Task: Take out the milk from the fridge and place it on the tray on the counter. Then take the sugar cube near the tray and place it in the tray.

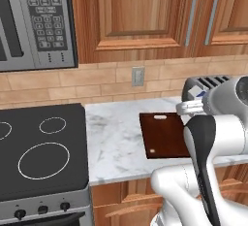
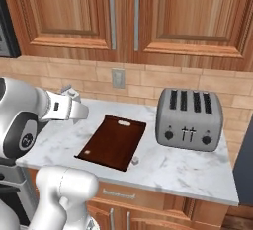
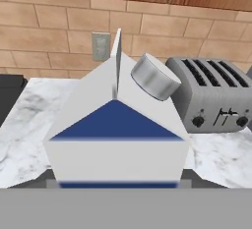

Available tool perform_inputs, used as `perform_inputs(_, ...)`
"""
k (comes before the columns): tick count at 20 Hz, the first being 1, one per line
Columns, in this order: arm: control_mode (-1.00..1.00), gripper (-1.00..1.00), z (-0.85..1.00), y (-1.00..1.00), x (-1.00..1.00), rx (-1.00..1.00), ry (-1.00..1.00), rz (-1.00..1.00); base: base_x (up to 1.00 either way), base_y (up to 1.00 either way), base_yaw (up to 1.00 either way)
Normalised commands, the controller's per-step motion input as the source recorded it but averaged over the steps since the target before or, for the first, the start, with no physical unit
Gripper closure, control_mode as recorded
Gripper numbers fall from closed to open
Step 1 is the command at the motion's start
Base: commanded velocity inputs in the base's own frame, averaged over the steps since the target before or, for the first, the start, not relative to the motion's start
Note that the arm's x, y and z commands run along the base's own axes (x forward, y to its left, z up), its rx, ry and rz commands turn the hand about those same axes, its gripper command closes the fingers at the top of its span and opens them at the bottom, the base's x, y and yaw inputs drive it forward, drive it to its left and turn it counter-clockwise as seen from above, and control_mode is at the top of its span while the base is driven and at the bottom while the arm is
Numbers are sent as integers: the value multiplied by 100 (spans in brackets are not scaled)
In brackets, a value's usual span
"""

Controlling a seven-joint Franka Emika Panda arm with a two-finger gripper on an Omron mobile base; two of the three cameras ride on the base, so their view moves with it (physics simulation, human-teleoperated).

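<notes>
Wooden cabinets and a tan tile wall stand behind the pale marbled counter [image 2: 188, 167], where a silver toaster [image 2: 189, 119] sits to one side and a black stovetop [image 1: 41, 150] to the other. Between them lies the tray [image 2: 114, 141], a flat dark board with nothing on it yet. Just off its near corner rests the sugar cube [image 2: 135, 162], tiny and white, on the stone beside the board rather than on it.

The milk [image 3: 116, 134] is up in the air, not on the counter: seen from the hand, the carton sits close against the camera, gable ridge upright, a silver cap on one slope and a blue patch on its front. The pincer [image 2: 74, 100] stands fairly wide with the carton between its fingers, gripping it low on the body, though the fingertips themselves are hidden behind it. It hangs in front of the tray, roughly in line with the middle of the board.

I'd judge the carton light and fairly stiff, with smooth walls that could slip or dent under a hard squeeze; holding the flat sides below the gable looks the sound choice. The cube should be nearly weightless, hard and small, best pinched squarely across two opposite faces from above.
</notes>
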Motion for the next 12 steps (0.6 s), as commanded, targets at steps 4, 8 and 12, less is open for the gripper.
perform_inputs(4,100,100,0,0,0,0,0,0,-47,-11,0)
perform_inputs(8,100,100,0,0,0,0,0,0,-8,-12,0)
perform_inputs(12,100,100,0,0,0,0,0,0,0,-7,0)
